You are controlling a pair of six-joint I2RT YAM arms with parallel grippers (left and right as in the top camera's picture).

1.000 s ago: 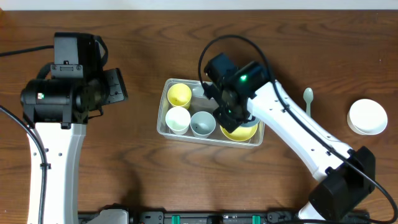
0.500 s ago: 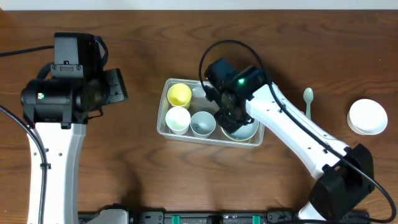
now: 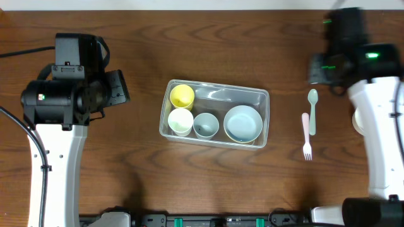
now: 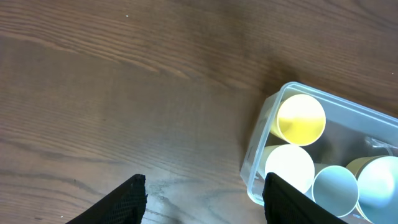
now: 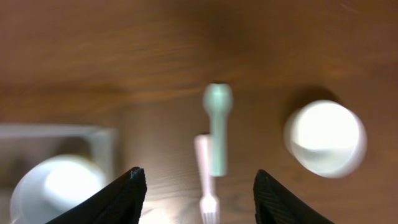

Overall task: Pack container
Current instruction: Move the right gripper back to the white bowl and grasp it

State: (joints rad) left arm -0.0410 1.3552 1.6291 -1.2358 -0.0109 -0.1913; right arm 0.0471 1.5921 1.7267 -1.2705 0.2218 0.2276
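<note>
The clear plastic container (image 3: 214,93) lies mid-table. In it stand a yellow cup (image 3: 182,96), a white cup (image 3: 180,121), a pale blue cup (image 3: 206,125) and a pale blue bowl (image 3: 243,123). My left gripper (image 4: 202,199) hovers open over bare wood just left of the container (image 4: 255,168), holding nothing. High above the table to the container's right, my right gripper (image 5: 202,199) is open and empty. Under it lie a green spoon (image 5: 217,124) and a pink fork (image 5: 204,180). The right wrist view is blurred.
A white bowl (image 5: 324,138) sits on the table right of the spoon (image 3: 312,110) and fork (image 3: 306,135); in the overhead view the right arm (image 3: 372,94) covers most of it. The left arm's body (image 3: 63,94) stands over the table's left side.
My right gripper opened, let go of the bowl in the container and swung away up and to the right, over the cutlery. The left arm stayed still.
</note>
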